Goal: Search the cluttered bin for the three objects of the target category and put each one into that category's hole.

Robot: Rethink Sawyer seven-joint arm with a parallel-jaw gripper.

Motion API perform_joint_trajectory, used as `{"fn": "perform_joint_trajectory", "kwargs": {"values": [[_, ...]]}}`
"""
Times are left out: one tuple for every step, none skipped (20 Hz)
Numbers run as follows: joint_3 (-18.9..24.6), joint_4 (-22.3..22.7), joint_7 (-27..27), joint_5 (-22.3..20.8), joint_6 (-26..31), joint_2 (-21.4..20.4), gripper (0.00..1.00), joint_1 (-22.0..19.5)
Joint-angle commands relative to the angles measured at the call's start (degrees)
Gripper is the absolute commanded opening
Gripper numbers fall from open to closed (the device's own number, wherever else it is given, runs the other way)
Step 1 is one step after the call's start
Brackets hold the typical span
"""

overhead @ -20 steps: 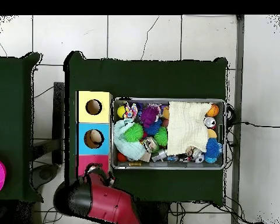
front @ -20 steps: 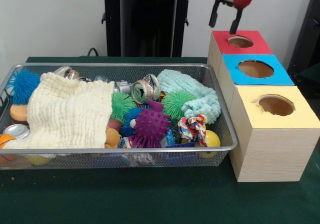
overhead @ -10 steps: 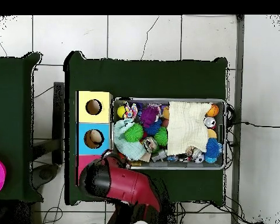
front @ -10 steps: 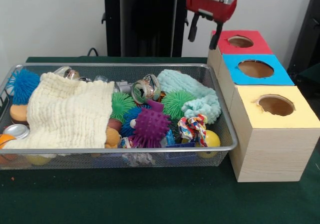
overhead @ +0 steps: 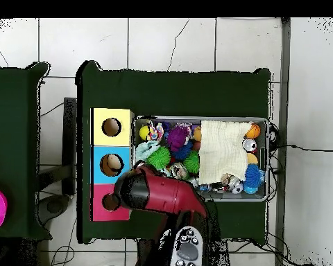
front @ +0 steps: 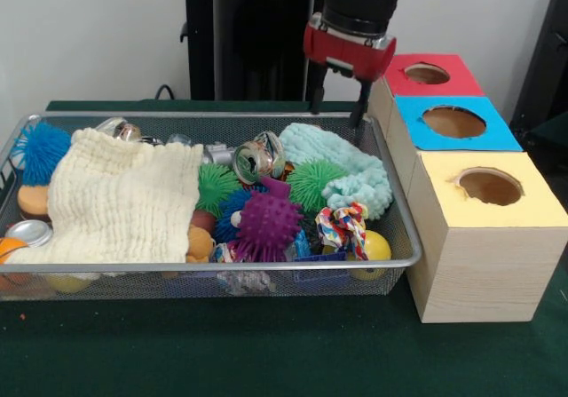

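The cluttered bin is a silver wire-mesh basket (front: pixel 204 266) filling the left and middle of the table; it also shows in the overhead view (overhead: pixel 197 118). It holds a cream cloth (front: pixel 120 197), a mint cloth (front: pixel 342 162), a crushed can (front: pixel 257 160), a purple spiky ball (front: pixel 268 224), green spiky balls (front: pixel 312 182) and a rope toy (front: pixel 344 224). Beside it stand the red box (front: pixel 426 75), blue box (front: pixel 454 122) and yellow box (front: pixel 490 186), each with a round hole. My gripper (front: pixel 337 104) hangs open and empty over the basket's far right corner, above the mint cloth.
A blue spiky ball (front: pixel 40 148), another can (front: pixel 31 233) and a yellow ball (front: pixel 377 246) lie in the basket. In the overhead view my red arm (overhead: pixel 159 195) covers the basket's far right corner. The black pedestal (front: pixel 257 33) stands behind the basket.
My gripper has moved from above the red box leftward in the front view and lower, to over the basket's far right corner. It stays open and empty. Nothing in the basket has moved.
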Motion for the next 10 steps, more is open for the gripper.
{"fn": "perform_joint_trajectory", "kwargs": {"values": [[7.2, -9.5, -5.3, -6.9, -1.4, 6.7, 1.0, -4.1], [7.3, -10.0, -4.7, -7.5, -2.1, 7.3, 1.0, -4.3], [7.6, -10.6, -4.5, -8.1, -2.1, 7.8, 1.0, -4.8], [7.8, -11.0, -4.1, -8.5, -2.3, 8.1, 1.0, -5.1], [8.3, -11.3, -3.7, -8.5, -1.5, 8.4, 1.0, -5.6], [8.5, -11.4, -3.1, -8.7, -1.4, 8.6, 1.0, -5.8], [8.6, -11.5, -2.5, -9.2, -2.1, 9.0, 1.0, -6.0], [8.8, -11.8, -2.0, -9.6, -2.6, 9.4, 1.0, -6.2], [8.8, -12.0, -1.6, -10.1, -3.4, 9.9, 1.0, -6.3], [8.9, -12.5, -1.3, -10.3, -3.9, 10.4, 1.0, -6.5]]}}
